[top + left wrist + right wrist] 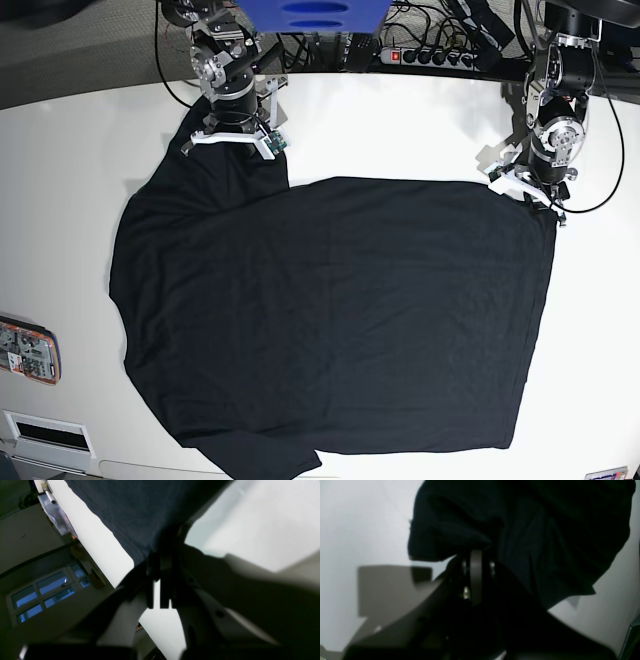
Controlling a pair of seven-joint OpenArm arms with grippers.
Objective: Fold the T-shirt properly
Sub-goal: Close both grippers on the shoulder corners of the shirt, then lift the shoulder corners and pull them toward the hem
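The T-shirt (330, 320) lies spread across the white table (400, 120), its near hem at the table's front edge; bare surface remains behind it. Left gripper (528, 190) is clamped on the shirt's rear corner; right gripper (236, 140) pinches bunched cloth (460, 530). Only the left wrist view shows a window (45, 592).

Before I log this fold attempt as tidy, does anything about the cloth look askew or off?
Yes. The T-shirt lies spread but not square: its upper left part is pulled up into a bunched peak at the right end effector, and the bottom edge curls into a small flap near the table front. No tears or spills show.
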